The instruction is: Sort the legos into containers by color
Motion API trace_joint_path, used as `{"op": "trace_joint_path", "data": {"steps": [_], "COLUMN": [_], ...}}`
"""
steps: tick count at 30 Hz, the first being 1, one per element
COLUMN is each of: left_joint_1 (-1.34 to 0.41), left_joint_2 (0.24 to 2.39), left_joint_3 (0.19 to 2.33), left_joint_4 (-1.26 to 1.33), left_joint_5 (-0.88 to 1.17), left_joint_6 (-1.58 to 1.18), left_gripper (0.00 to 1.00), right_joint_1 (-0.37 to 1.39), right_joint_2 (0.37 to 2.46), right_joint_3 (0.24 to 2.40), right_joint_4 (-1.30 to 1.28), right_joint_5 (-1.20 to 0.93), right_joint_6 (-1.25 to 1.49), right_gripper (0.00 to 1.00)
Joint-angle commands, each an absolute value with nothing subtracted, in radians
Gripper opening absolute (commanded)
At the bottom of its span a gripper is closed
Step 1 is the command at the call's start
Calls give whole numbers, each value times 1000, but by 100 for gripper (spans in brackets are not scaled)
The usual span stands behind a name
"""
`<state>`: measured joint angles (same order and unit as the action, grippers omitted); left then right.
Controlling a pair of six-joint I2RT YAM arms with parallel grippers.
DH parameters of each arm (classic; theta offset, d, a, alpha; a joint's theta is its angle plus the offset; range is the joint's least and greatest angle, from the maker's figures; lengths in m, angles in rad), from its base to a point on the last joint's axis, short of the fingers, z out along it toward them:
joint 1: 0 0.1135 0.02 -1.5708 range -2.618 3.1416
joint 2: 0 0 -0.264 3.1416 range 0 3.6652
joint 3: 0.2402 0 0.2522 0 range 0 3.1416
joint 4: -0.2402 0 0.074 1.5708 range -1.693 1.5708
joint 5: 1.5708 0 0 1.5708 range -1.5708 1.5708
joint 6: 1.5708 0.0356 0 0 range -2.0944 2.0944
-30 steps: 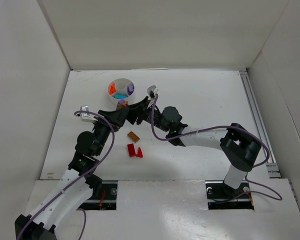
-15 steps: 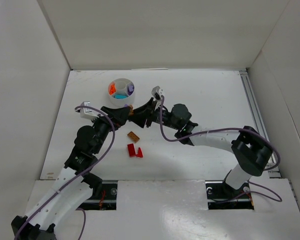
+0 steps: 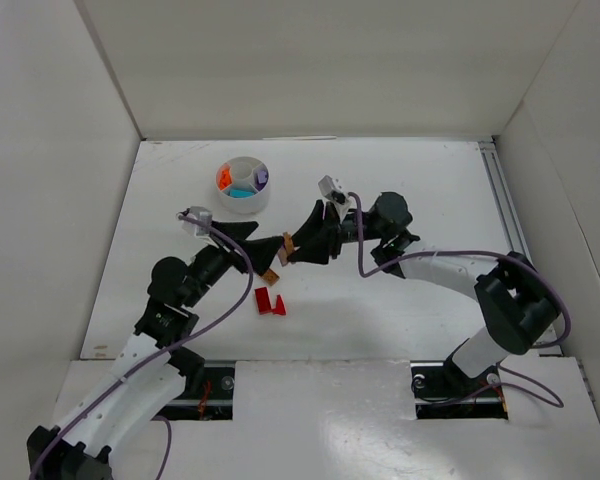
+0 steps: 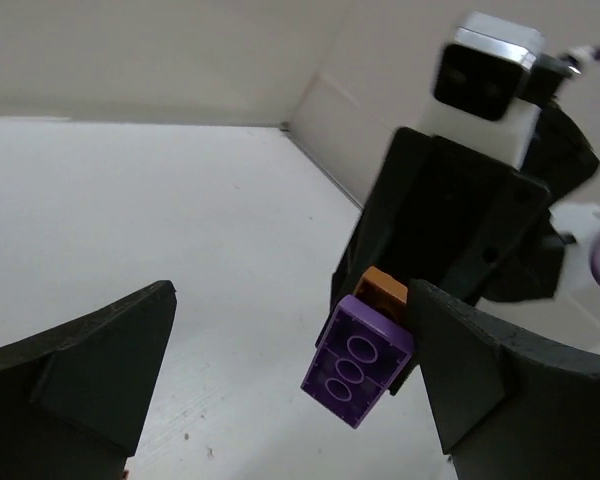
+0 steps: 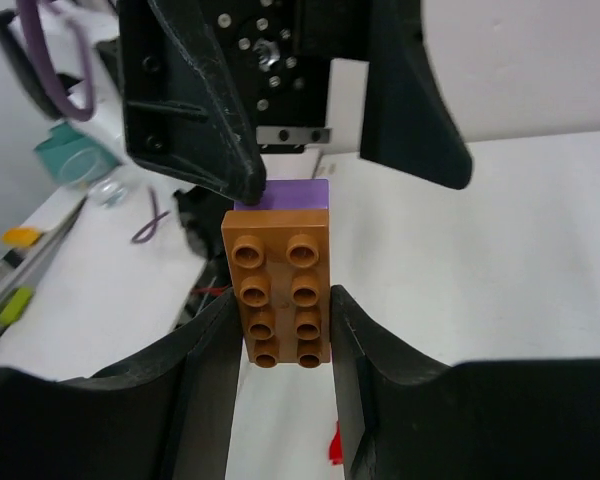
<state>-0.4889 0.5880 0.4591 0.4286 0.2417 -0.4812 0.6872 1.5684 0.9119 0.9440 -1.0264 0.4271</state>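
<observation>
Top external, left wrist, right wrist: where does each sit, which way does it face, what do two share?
Top external: above and behind the bases, looking down at the white table; left arm, right arm show.
Left wrist: on that wrist, faces the purple plastic brick between its open left fingers.
Right wrist: on that wrist, faces the left fingers; its right fingers clamp the brown-orange plastic brick.
Shared: both wrist views show the two joined bricks.

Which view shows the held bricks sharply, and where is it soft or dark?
Right wrist: the brown-orange brick is crisp, studs clear; clutter at left behind it is out of focus. Left wrist: the purple brick is fairly sharp, the black left gripper's fingers near-featureless. Top external: even light, soft shadows, bricks tiny.
</observation>
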Motion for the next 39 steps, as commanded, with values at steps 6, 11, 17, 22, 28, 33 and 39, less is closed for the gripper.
{"op": "trace_joint_path", "data": {"steps": [6,11,17,22,28,33,39], "left_joint_1": [-489,-489,-489,-489,-489,-489,-489], "left_joint_2": [563,594,565,575,615,626,549], "left_joint_3": [376,385,376,376,385,403,407], "left_joint_4": [660,669,669,701,710,666,574], "left_joint_5": [694,813,816,816,816,773,703], "left_joint_6": [-288,-272,-282,-293,-293,-282,-242], "left_gripper": [89,84,77,72,68,68,68], "right_joint_1": [672,637,633,653,686,695,695], "right_joint_2": [1571,1571,1591,1620,1620,1609,1588], "right_joint_3": [910,910,922,954,963,951,931], "right_joint_4": [1189,1189,1213,1192,1201,1210,1163], "right_joint_5": [-1255,-1246,-1246,-1256,-1276,-1289,-1289], "right_joint_6": [538,557,572,555,546,546,500], "right_gripper": [0,0,0,0,0,0,0]}}
